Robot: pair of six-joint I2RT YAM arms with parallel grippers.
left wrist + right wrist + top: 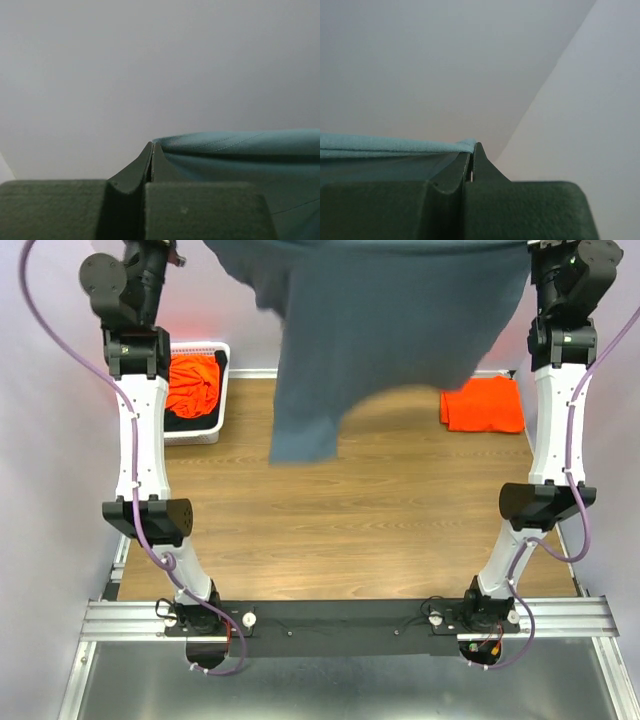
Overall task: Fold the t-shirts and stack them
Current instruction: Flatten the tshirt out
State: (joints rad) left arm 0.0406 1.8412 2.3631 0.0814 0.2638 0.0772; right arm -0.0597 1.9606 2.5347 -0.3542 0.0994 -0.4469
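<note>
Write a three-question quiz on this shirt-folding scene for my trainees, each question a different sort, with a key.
1. True or false: the left gripper and the right gripper are both shut on the grey shirt.
2. Where is the folded orange shirt? A in a gripper; B on the table, far right; C draped on an arm.
3. Fill in: the crumpled orange shirt lies in the white ____.
Key: 1 true; 2 B; 3 basket.
</note>
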